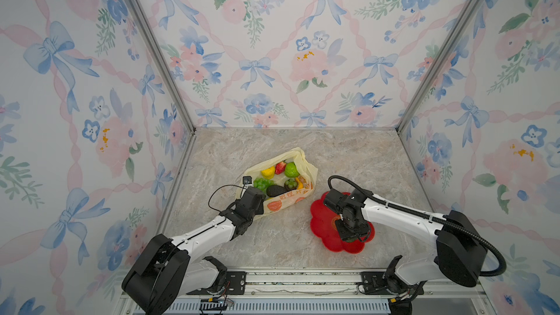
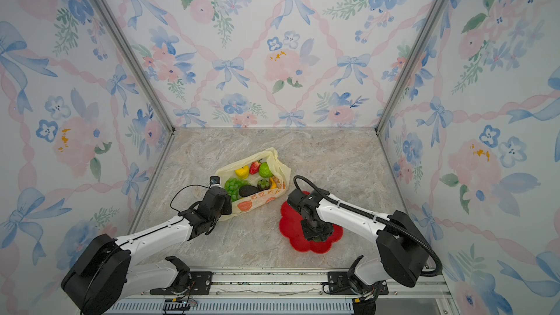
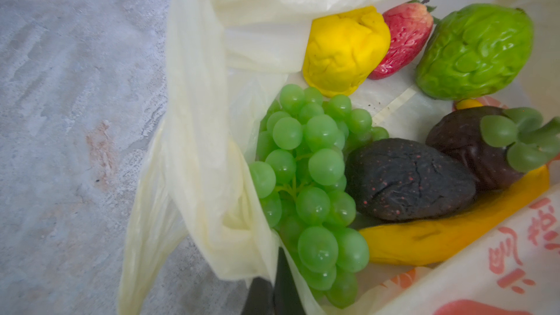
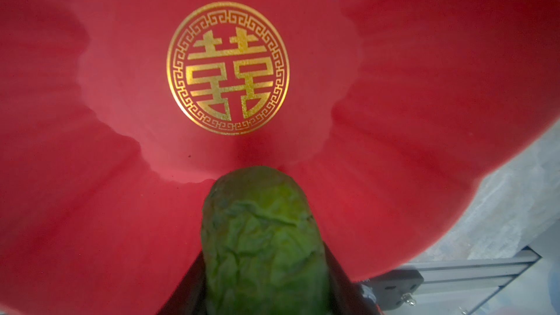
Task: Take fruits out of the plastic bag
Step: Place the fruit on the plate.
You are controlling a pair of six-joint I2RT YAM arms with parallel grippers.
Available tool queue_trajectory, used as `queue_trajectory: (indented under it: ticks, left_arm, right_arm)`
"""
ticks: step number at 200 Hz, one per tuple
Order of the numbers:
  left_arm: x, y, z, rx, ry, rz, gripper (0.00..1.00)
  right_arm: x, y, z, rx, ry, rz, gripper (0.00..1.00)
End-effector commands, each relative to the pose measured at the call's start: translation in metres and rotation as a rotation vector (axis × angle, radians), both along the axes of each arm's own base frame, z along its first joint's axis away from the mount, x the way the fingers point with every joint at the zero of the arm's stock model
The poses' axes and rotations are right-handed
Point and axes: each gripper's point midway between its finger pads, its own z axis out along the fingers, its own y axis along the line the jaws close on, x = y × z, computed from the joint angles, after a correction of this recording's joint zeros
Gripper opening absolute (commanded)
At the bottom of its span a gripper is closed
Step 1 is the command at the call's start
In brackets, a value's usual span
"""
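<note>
Plastic bag [image 1: 280, 205] lies just left of centre in both top views, on the marble tabletop [image 1: 348, 159], with its mouth gaping upward.

Inside the bag:
- grape bunch [image 1: 263, 182]
- yellow citrus [image 1: 268, 172]
- strawberry [image 1: 280, 166]
- bumpy green fruit [image 1: 291, 170]
- avocado [image 1: 275, 190]
- dark fruit with a green cap [image 1: 290, 183]
- banana [image 3: 448, 237], wedged under the avocado against the printed wall

Left gripper [image 3: 271, 283]: jaws closed, pinching a fold of the bag's rim beside the grapes. This holds the mouth open.

Right gripper [image 1: 353, 235]: lower right of centre, over the red flower-shaped plate [image 1: 321, 222]. Its jaws are clamped on a wrinkled green fruit [image 4: 260, 231]. I cannot tell whether the fruit touches the plate.

Handling, as judged:
- The fruits look like light toys with some give. Their skins are creased, so they should not slip much.
- The oval ones are best taken across the short axis.
- The grape bunch is lumpy and likely floppy, so grab it across the thick middle, not by a single grape.
- The banana is pinned, so it is better taken once the avocado is gone.
- The bag film is thin and crinkly and will ride up if the jaws snag it. The rim should be held while a fruit is lifted out.
</note>
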Motion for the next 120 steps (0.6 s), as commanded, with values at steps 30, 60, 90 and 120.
queue_trajectory:
  ticks: [30,60,90,120]
  left_arm:
    - [0.0002,-0.0001,-0.0014,0.024,-0.004,-0.012,0.0]
    - [0.0,0.0001,-0.0011,0.024,-0.005,-0.012,0.0]
    - [0.0002,-0.0001,0.0003,0.021,-0.01,-0.012,0.0]
    - [-0.0002,0.0002,-0.0004,0.023,-0.007,-0.012,0.0]
  right_arm:
    - [-0.0136,-0.0069,-0.0081,-0.053,0.032,-0.028,0.47]
    - [-0.0132,-0.0067,-0.0081,-0.054,0.025,-0.026,0.54]
    - [-0.0104,-0.0075,-0.0064,-0.061,0.013,-0.024,0.58]
    - [-0.0069,-0.0071,-0.001,-0.071,0.001,-0.014,0.62]
